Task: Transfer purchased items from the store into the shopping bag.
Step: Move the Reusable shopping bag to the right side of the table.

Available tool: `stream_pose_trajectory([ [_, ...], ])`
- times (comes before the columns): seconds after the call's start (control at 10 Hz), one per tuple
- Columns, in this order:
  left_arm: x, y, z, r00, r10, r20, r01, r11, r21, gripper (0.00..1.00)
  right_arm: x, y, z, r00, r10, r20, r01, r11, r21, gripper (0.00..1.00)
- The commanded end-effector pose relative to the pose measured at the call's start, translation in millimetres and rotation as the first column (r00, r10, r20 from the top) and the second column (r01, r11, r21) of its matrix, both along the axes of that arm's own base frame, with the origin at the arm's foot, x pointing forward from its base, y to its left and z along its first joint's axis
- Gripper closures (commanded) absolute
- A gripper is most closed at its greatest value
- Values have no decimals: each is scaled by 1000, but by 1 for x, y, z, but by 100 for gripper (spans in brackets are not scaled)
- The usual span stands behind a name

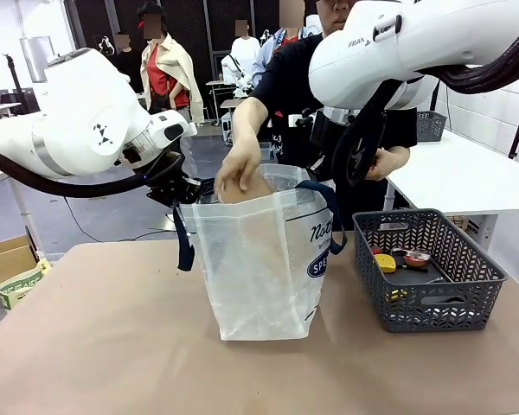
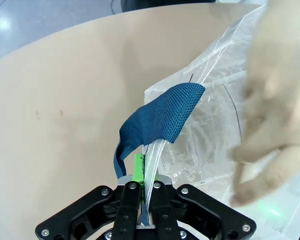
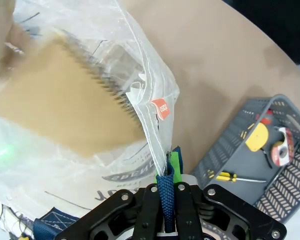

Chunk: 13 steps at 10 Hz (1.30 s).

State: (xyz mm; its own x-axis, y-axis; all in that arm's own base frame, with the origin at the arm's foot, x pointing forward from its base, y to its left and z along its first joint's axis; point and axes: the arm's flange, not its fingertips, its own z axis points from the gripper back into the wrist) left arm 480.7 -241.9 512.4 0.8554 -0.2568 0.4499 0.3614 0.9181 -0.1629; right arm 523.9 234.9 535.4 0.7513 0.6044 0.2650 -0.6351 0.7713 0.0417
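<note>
Tightly, left pincer (image 2: 144,172) (right pincer (image 3: 166,174) too) on bag (image 1: 259,264).

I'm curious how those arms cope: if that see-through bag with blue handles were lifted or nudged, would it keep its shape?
Probably floppy: the bag is thin creased film, its mouth held open by both arms' jaws. Likely light, so a push might crumple or slide it. The woven strap looks grippier.

Person's hand (image 1: 238,169) and tan packet (image 1: 251,188) block the bag (image 1: 259,268) mouth — basket (image 1: 432,304) top seemingly open.
</note>
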Motion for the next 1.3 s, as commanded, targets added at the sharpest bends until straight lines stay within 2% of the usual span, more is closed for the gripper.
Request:
stream_pose_trajectory([
  [0.0,0,1,1,1000,2,3,-2,1000,0,100,0,0,0,1000,-1,1,1,1000,0,100],
  [1.2,0,1,1,1000,2,3,-2,1000,0,100,0,0,0,1000,-1,1,1,1000,0,100],
])
